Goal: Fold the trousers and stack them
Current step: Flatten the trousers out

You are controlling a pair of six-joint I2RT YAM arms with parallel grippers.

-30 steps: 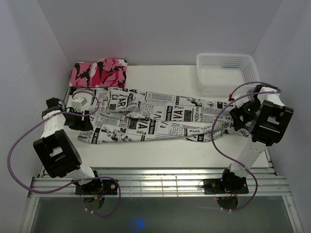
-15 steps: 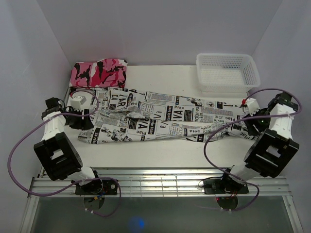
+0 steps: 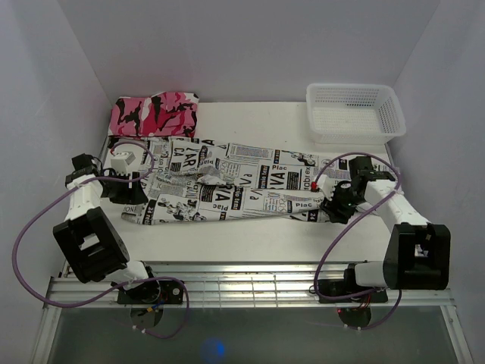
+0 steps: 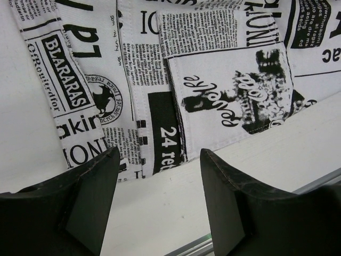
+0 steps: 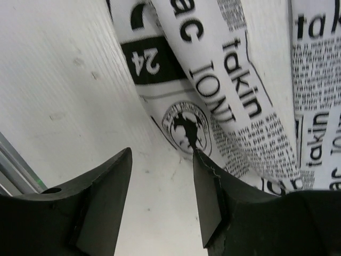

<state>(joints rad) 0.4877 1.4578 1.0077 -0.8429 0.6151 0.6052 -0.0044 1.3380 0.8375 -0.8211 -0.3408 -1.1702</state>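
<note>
Trousers partly covered

In the top view the left gripper hides a waist corner of the trousers and the right gripper hides part of the legs' front edge. Both wrist views cut the cloth off at their edges.

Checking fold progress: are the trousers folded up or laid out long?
Laid out long, not folded up: the trousers stretch across the table, from the left gripper past the right gripper to the leg ends.

- Top view: bright, even, diffuse light; shadows faint and soft.
- Bottom centre: small blue glint.
- Wrist views: print on the trousers sharp in the left, blurred in the right; lower foreground dark.
</note>
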